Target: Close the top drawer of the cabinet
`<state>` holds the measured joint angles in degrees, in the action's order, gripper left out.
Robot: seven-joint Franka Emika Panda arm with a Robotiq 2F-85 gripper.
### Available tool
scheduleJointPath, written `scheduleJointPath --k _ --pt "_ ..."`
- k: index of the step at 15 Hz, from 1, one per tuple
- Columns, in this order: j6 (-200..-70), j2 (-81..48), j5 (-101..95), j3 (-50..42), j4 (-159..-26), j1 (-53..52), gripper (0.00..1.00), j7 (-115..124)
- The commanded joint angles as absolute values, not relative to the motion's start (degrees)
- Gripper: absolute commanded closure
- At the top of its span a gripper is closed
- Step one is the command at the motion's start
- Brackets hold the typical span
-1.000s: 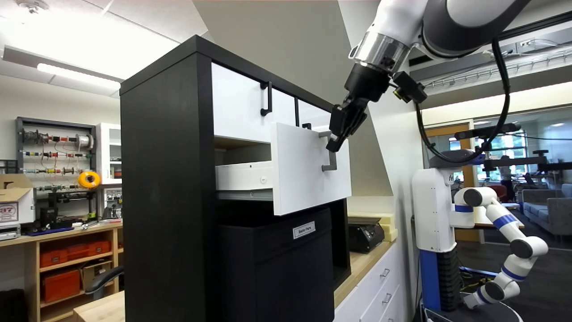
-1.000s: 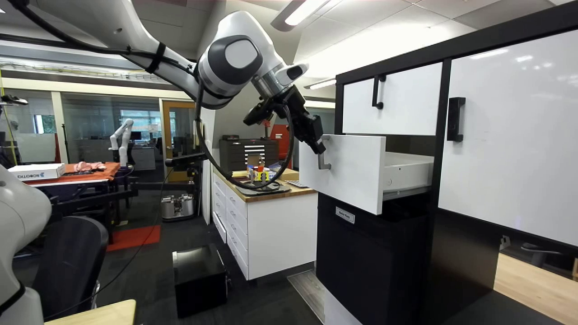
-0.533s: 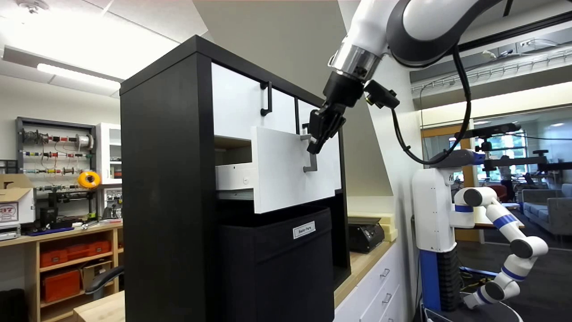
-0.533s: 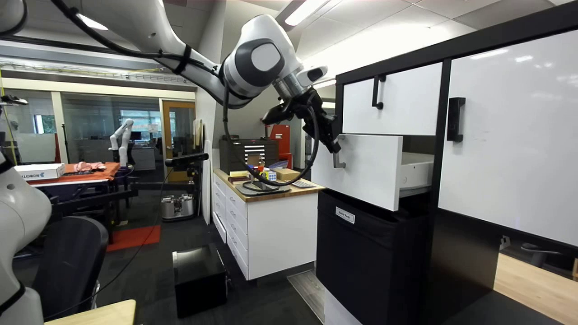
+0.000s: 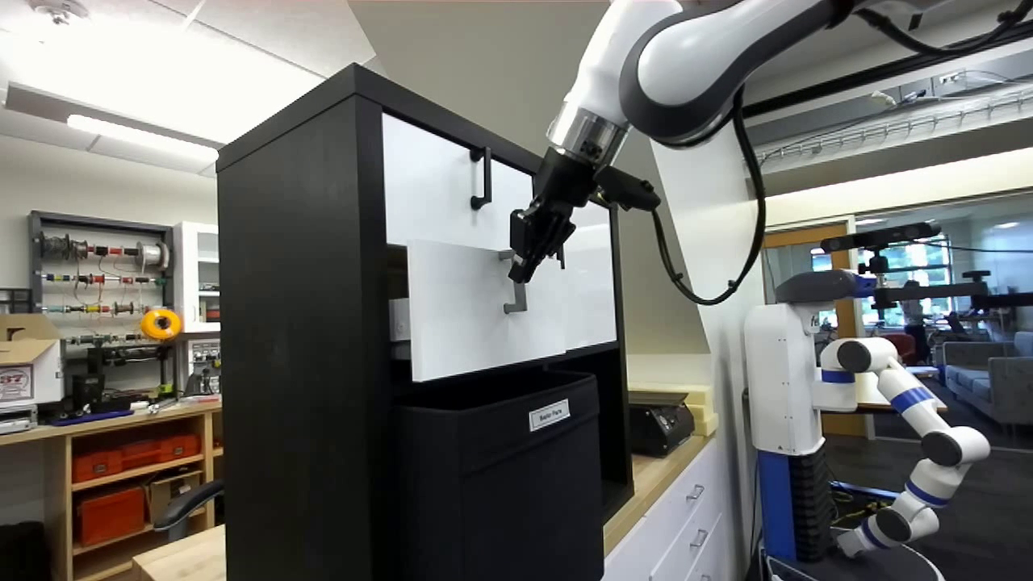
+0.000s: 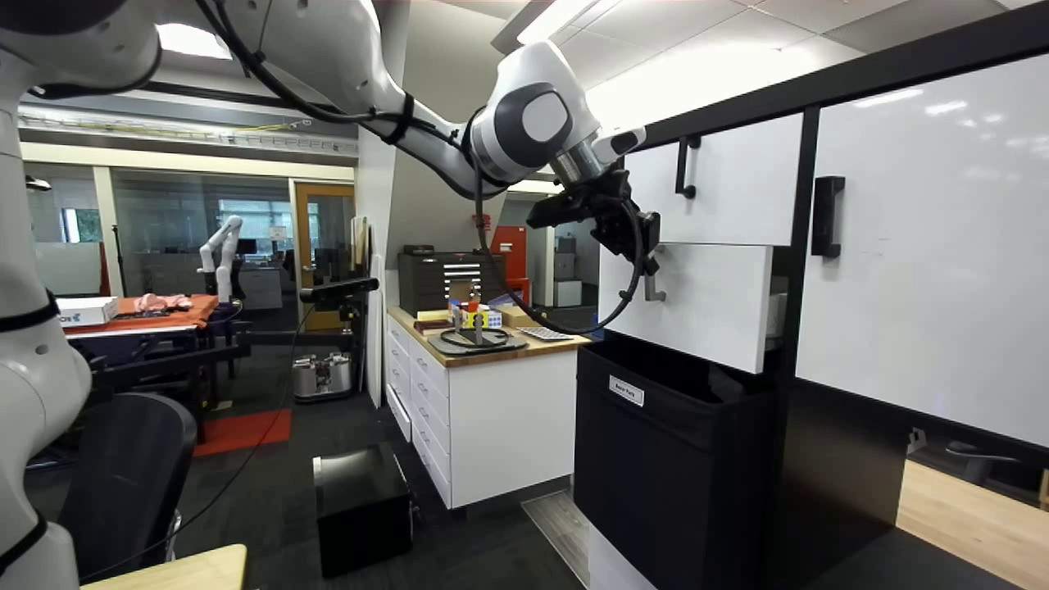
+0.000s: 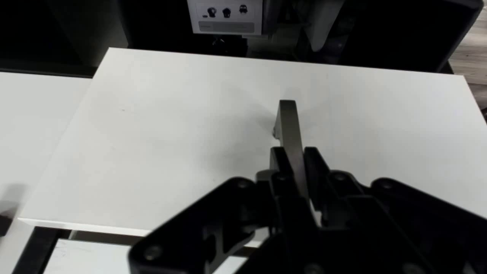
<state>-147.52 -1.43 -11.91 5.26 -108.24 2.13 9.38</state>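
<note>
Your gripper (image 7: 295, 152) has its fingers (image 7: 316, 167) pinched on the gray handle (image 7: 292, 133), one at its left and one at its right in the wrist view. That handle is on the white front of the top drawer (image 5: 468, 315), which sticks partly out of the cabinet (image 5: 294, 323) in both exterior views. Just below the drawer is a black bin (image 6: 656, 475); in an exterior view, a white counter (image 6: 508, 426) stands farther away, left of the bin.
</note>
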Motion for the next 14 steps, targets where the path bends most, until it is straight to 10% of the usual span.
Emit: scheduleJointPath --k 1,8,9,14 --pt "-146.6 -7.0 -10.0 3.5 -101.7 0.7 0.95 6.4" --pt "-145.6 -11.5 -8.3 3.1 -95.9 0.2 0.94 4.4" --pt "-143.6 -11.2 -8.6 2.7 -95.6 0.0 0.6 5.1" --pt "-136.8 -7.0 -9.9 2.5 -98.3 -1.1 0.35 6.0"
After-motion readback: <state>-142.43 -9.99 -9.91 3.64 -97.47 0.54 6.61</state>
